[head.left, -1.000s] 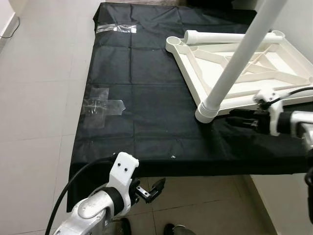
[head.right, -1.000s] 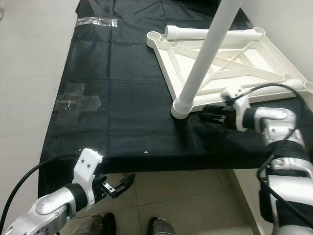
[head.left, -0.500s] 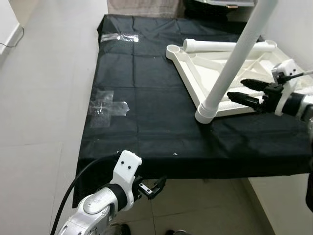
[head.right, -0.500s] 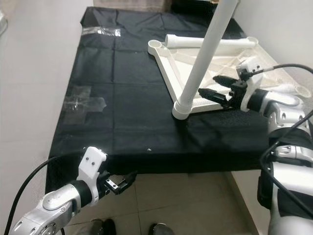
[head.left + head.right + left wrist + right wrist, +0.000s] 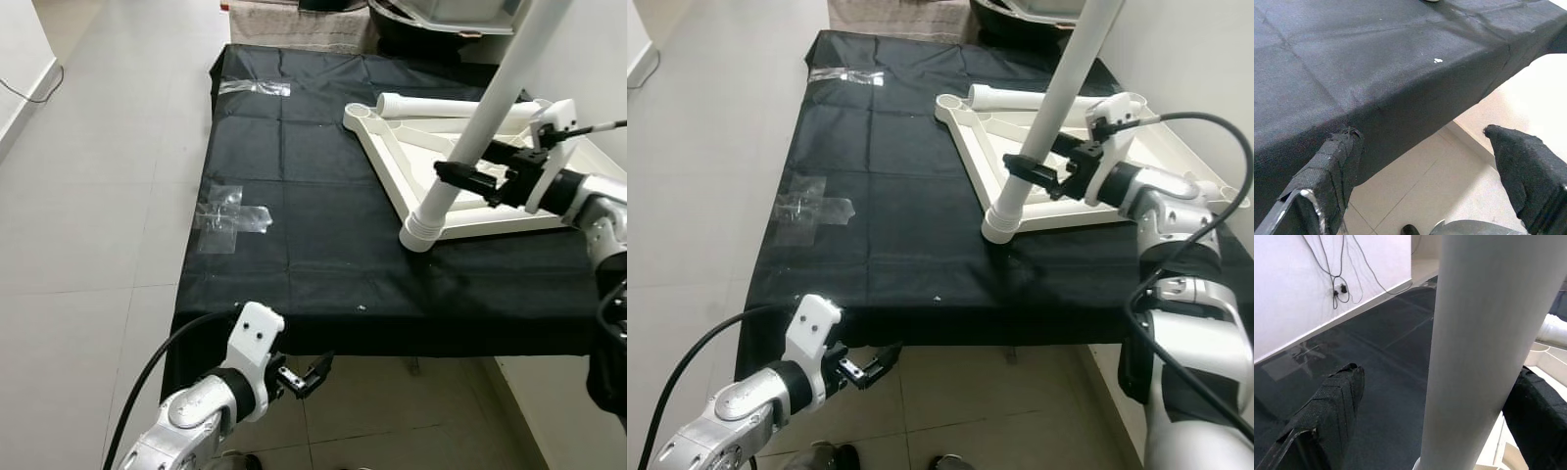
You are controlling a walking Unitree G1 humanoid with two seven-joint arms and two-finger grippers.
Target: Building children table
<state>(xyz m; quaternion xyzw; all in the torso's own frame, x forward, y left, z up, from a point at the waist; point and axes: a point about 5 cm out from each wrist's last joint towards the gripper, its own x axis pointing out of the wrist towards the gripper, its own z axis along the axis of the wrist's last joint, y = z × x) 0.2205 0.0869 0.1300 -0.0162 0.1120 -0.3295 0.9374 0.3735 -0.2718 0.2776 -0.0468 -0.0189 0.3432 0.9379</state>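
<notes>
At cloth edge (image 5: 392, 343), left claw (image 5: 302, 375) open, right claw (image 5: 1050, 168) open, straddling upright leg (image 5: 1048, 122).

Black-draped platform (image 5: 294, 245) bears white tabletop (image 5: 470, 220), seemingly inverted.

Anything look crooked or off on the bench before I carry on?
The fitted table leg stands square in the tabletop corner socket. The right gripper straddles it, open. Crumpled clear tape is stuck on the black cloth.
</notes>
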